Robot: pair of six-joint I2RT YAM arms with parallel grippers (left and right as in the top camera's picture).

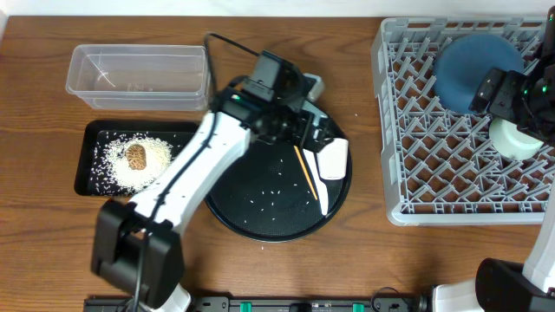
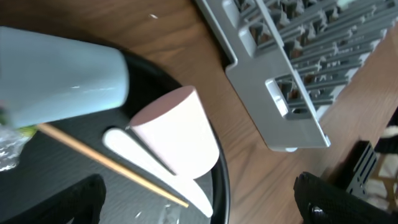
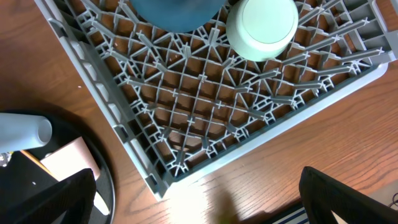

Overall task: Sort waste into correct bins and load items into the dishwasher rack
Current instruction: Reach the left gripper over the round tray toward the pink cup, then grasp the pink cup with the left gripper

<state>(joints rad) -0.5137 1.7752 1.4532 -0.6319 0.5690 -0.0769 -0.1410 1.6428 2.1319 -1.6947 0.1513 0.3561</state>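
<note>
My left gripper (image 1: 321, 132) (image 2: 199, 214) is open and empty above the round tray's right part. Below it a white cup (image 1: 334, 159) (image 2: 177, 134) lies on its side, over a white spoon (image 1: 323, 198) (image 2: 155, 167). A light blue cup (image 2: 62, 78) (image 3: 25, 129) lies on its side beside them. The dishwasher rack (image 1: 434, 165) (image 3: 205, 106) holds an upturned dark blue bowl (image 1: 473, 65) (image 3: 177, 12) and an upturned mint bowl (image 1: 516, 140) (image 3: 261, 25). My right gripper (image 1: 499, 94) (image 3: 199, 211) is open and empty above the rack. The shallow black tray (image 1: 91, 139) holds rice (image 1: 117, 169) and a brown lump (image 1: 136, 156). The clear tub (image 1: 139, 74) stands behind it.
The large round black tray (image 1: 260, 217) carries a wooden chopstick (image 1: 303, 169) (image 2: 112, 162) and scattered rice grains. A bit of crumpled foil (image 2: 7, 149) shows at the left edge of the left wrist view. Bare wood lies between the round tray and the rack.
</note>
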